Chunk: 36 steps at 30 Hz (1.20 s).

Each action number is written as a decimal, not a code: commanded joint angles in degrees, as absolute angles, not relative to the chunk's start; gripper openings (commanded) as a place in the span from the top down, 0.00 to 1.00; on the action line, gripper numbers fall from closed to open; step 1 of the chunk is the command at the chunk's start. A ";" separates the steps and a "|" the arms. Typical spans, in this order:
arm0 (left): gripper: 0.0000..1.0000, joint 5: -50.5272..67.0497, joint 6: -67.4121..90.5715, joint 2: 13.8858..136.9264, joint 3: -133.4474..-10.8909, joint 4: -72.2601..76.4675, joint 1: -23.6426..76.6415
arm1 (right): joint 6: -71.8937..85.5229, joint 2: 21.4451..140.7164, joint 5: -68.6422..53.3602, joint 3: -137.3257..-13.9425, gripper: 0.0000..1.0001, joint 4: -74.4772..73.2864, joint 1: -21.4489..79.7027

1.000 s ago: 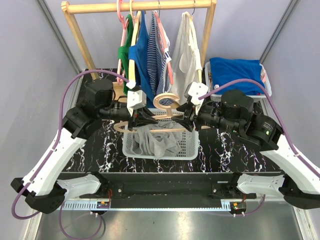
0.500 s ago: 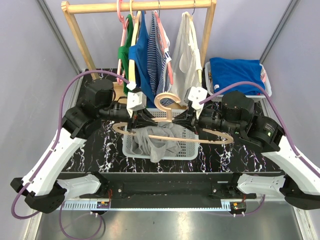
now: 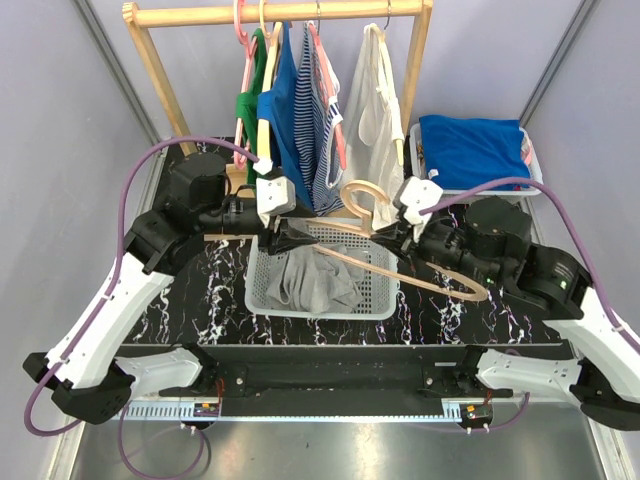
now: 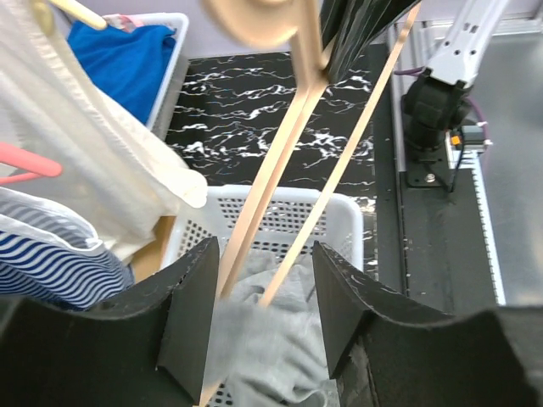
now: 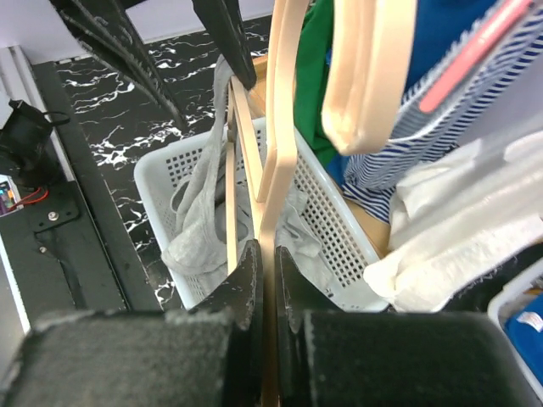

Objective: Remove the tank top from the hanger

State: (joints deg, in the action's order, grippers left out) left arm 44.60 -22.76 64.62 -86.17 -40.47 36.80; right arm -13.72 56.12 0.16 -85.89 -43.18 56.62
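Observation:
The grey tank top (image 3: 308, 283) lies mostly bunched in the white basket (image 3: 320, 313). In the right wrist view a fold of the tank top (image 5: 200, 216) reaches up onto the hanger's far end. My right gripper (image 3: 396, 233) is shut on the wooden hanger (image 3: 430, 280), which slants over the basket with its hook up. That grip (image 5: 267, 271) pinches one hanger arm (image 5: 280, 127). My left gripper (image 3: 290, 236) is open at the hanger's left end. In its wrist view the left gripper (image 4: 265, 309) has both hanger bars (image 4: 280, 161) between its fingers, above the blurred tank top (image 4: 271, 356).
A wooden rack (image 3: 270, 14) at the back carries green, blue, striped and white (image 3: 372, 110) tops on hangers. A white bin holding folded blue cloth (image 3: 470, 148) stands at the back right. The basket rests on a black marbled mat (image 3: 455, 310).
My left gripper has opened and the tank top has dropped into the basket but for a fold still on the hanger's left end. My right gripper shut on the hanger and drew it to the right.

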 commanded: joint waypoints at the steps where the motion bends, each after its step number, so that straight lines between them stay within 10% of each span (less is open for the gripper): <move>1: 0.50 41.84 -26.19 63.81 -87.10 -39.37 36.91 | -12.93 52.39 6.94 -86.40 1.00 -41.75 56.16; 8: 0.57 41.31 -29.18 65.30 -84.90 -38.41 36.91 | -11.69 51.41 4.57 -87.19 1.00 -42.98 56.16; 12: 0.87 39.12 -30.23 65.39 -84.90 -37.97 36.91 | -11.95 51.42 4.92 -87.45 1.00 -43.24 56.16; 18: 0.93 37.70 -29.88 65.21 -84.90 -36.91 36.91 | -12.04 51.50 4.57 -87.36 1.00 -43.59 56.16; 23: 0.79 37.71 -28.48 64.60 -86.83 -36.91 36.91 | -11.95 51.85 4.66 -86.22 1.00 -44.12 56.16; 26: 0.51 37.09 -28.56 63.90 -86.31 -36.91 36.91 | -11.78 52.03 4.04 -86.22 1.00 -44.21 56.16; 36: 0.39 34.54 -29.62 62.93 -85.25 -34.54 36.91 | -10.81 52.65 2.82 -86.40 1.00 -44.12 56.25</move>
